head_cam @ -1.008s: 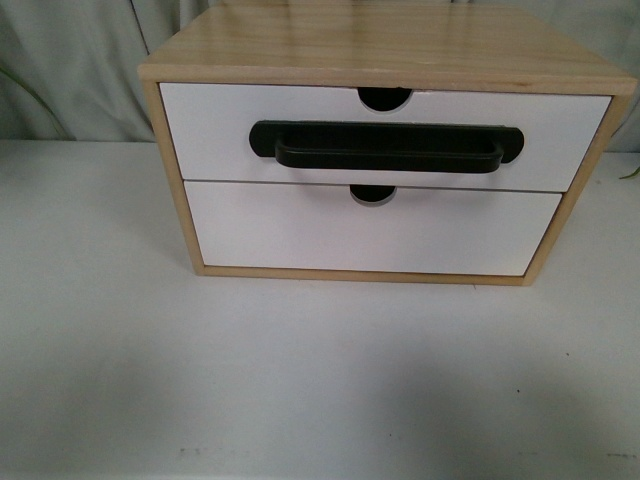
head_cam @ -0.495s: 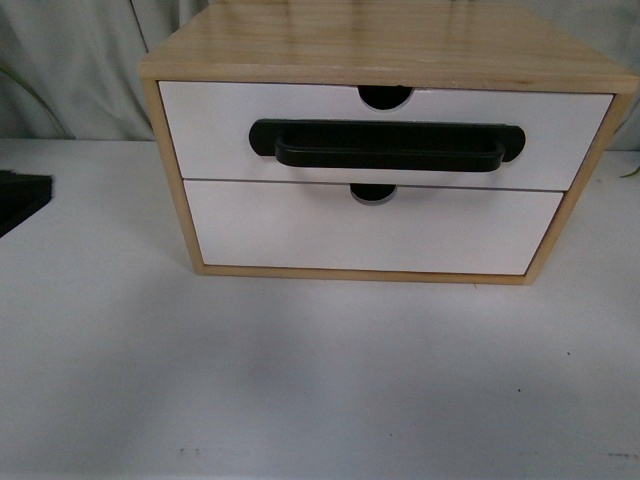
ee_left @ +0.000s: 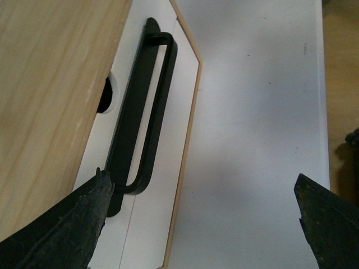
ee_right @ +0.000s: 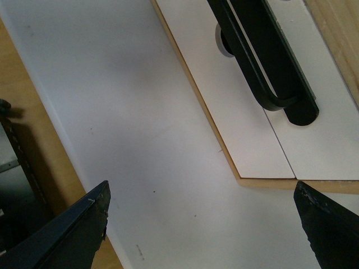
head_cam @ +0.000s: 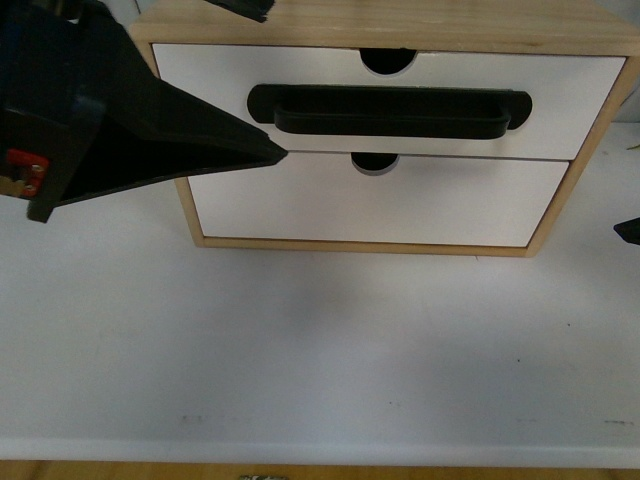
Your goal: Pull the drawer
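White desk (head_cam: 320, 350) carries a light wood cabinet (head_cam: 420, 22) that sits toward its back, with bare desk in front of it. Two white fronts in the cabinet: the drawer (head_cam: 585, 100) is in the top slot, and its front looks flush with the cabinet frame, so it is not pulled out. The lower drawer (head_cam: 400, 205) sits right under it and has a plain front. Left gripper (ee_left: 201, 180) is up at the cabinet's front left corner, big and dark in the front view, jaws spread wide. One fingertip lies over the seam between the two fronts, just below the left end of the handle (head_cam: 390, 110). The other finger shows only as a dark scrap above the cabinet's top edge. Can't tell if either finger touches the drawer or handle; nothing is between the jaws. The handle is a long black bar running across the middle of the top front. Semicircular notch (head_cam: 388, 60) is cut in that front's top edge, above the handle; the lower front has one too. Right gripper (ee_right: 202, 188) is off the cabinet's front right corner, over bare desk, jaws also wide apart and holding nothing. In the front view only a small black tip of it shows at the frame edge, clear of the cabinet.
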